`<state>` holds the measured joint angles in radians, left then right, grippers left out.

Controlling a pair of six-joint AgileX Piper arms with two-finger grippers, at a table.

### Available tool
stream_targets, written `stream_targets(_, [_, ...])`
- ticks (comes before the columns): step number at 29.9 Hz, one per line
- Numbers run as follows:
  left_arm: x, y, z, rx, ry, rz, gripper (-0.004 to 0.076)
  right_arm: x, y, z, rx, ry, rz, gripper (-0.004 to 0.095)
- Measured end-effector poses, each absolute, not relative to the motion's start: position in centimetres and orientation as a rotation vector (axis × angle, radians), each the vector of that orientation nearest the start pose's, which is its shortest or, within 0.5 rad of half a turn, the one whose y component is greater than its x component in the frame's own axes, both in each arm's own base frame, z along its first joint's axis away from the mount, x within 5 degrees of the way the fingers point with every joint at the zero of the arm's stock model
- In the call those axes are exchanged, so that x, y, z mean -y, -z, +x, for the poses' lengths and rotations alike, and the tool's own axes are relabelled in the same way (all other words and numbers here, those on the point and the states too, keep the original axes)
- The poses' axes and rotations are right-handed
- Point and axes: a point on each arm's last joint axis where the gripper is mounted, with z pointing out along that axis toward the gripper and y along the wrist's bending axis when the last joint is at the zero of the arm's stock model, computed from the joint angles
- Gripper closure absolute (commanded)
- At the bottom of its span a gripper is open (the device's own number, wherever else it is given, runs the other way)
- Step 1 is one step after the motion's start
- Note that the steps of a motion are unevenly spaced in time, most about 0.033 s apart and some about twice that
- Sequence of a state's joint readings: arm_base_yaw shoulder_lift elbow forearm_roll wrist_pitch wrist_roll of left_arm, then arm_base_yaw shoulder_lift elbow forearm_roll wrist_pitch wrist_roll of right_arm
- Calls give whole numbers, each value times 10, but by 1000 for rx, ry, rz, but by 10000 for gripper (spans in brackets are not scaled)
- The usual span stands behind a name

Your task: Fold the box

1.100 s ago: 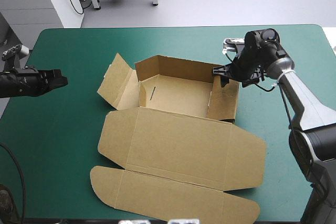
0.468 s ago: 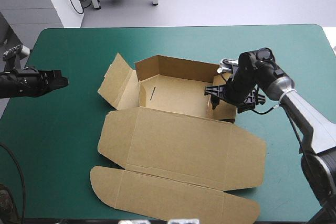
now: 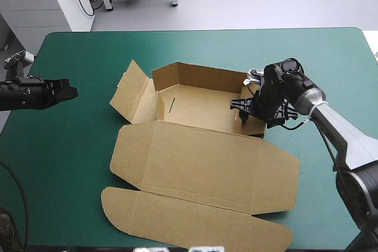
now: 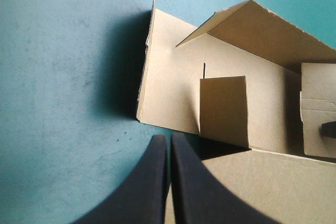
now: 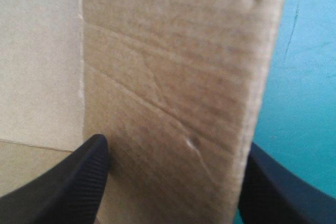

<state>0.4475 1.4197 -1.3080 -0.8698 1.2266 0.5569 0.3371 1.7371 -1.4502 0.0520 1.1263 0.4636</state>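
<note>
You had the box [image 3: 201, 163] lying on the teal-green cover [image 3: 77, 146], lid flat. Your right gripper [image 5: 173, 148] straddled the box's right wall, fingers spread, probably to fold it inward. Your left gripper [image 4: 169, 139], pressed together, hung well off the box's left flap.

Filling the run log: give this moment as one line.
box: lid flat | right gripper: open around right wall | left gripper: shut, apart

We see the box [image 3: 201, 163] as matt brown board, its wall creased and dented close up, its cut edges rough. The teal-green cover [image 3: 77, 146] looks matt and faintly scuffed. On the right gripper [image 5: 176, 144] the black fingers [image 5: 73, 182] show fine ribbing; the left gripper [image 4: 169, 139] looks smooth and dull.
</note>
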Motion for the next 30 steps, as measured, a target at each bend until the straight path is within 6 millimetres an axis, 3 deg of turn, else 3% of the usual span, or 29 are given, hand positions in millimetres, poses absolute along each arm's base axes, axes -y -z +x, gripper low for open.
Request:
stream_targets(2, [-60,-368,277,-2353,771,-74,717,-122,-275,337,-2931,-200,211,568])
stream_targets(6, [-61,-368,278,-2344,767,-81,717,-121,-270,337,-2941,-167,201,920])
stream_targets(14, [-61,-368,278,-2344,757,-82,717,-118,-270,335,-2962,-105,20,928])
stream_targets(17, [-63,-367,279,-2350,732,-84,717,-115,-279,333,-2968,-92,-81,928])
stream_targets(20, [-64,-367,280,-2344,699,-70,717,-108,-308,330,-2904,-131,-115,928])
stream_targets(23, [-66,-366,280,-2345,666,-48,717,-97,-355,323,-2761,-234,-151,928])
stream_targets(27, [-67,-366,280,-2349,647,-48,717,-83,-418,288,-2554,-353,-191,928])
stream_targets(30, [-68,-364,283,-2345,657,-58,717,-76,-451,253,-2438,-379,-241,928])
